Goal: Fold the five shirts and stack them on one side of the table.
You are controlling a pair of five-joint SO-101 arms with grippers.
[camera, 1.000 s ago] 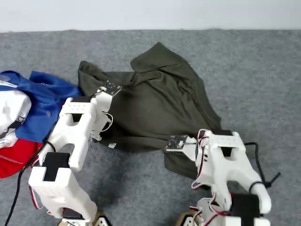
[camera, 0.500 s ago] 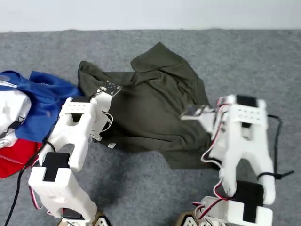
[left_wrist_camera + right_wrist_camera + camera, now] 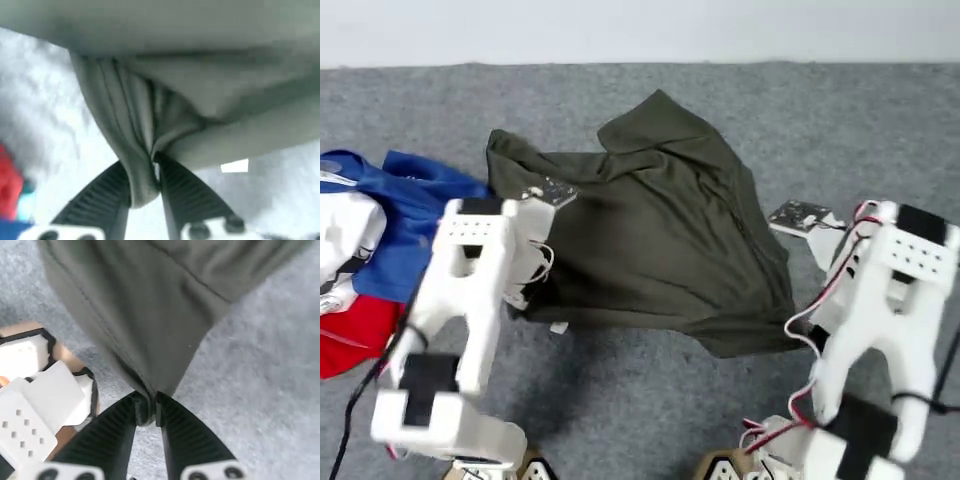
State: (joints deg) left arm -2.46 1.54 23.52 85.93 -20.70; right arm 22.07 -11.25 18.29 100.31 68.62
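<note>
The left gripper (image 3: pixel 150 167) was closed on a bunched fold of the olive shirt (image 3: pixel 660 240), with the cloth pinched tight between both fingers. The right gripper (image 3: pixel 147 402) was likewise closed, clamping a corner of the same shirt's hem. In the high view, the left arm (image 3: pixel 470 290) stood at the shirt's left edge and the right arm (image 3: pixel 880 310) at its right edge. The olive shirt lay crumpled and unfolded across the middle of the grey surface (image 3: pixel 880 130), with one part peaked toward the far side. Three more garments were heaped at the left edge of the surface — a blue shirt (image 3: pixel 420 215), a white shirt (image 3: pixel 345 235) and a red shirt (image 3: pixel 350 335). The blue shirt touched the olive shirt.
</note>
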